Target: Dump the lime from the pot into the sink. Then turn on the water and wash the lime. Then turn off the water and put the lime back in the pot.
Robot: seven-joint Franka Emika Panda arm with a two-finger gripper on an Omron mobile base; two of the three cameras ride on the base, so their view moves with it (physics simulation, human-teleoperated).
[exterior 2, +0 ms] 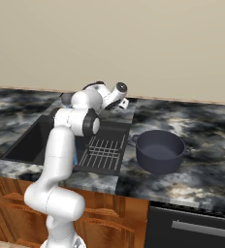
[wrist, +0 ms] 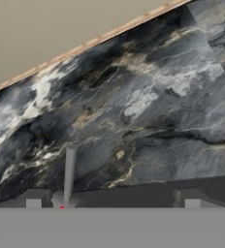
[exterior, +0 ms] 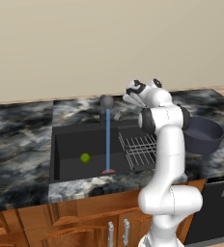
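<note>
Water streams from the faucet [exterior: 106, 102] beside the lime [exterior: 85, 157] on the sink [exterior: 65, 140] floor, so the wash is running. My gripper [exterior: 134, 98] hangs to the right of the faucet, jaws spread wide and empty. The pot [exterior 2: 161, 150] waits right of the sink.

Lime [exterior: 85, 157] in sink [exterior: 65, 144], left of water stream [exterior: 107, 142]; rack [exterior: 139, 148] right of stream; pot [exterior 2: 160, 151] on table [exterior 2: 192, 131], right of sink.
</note>
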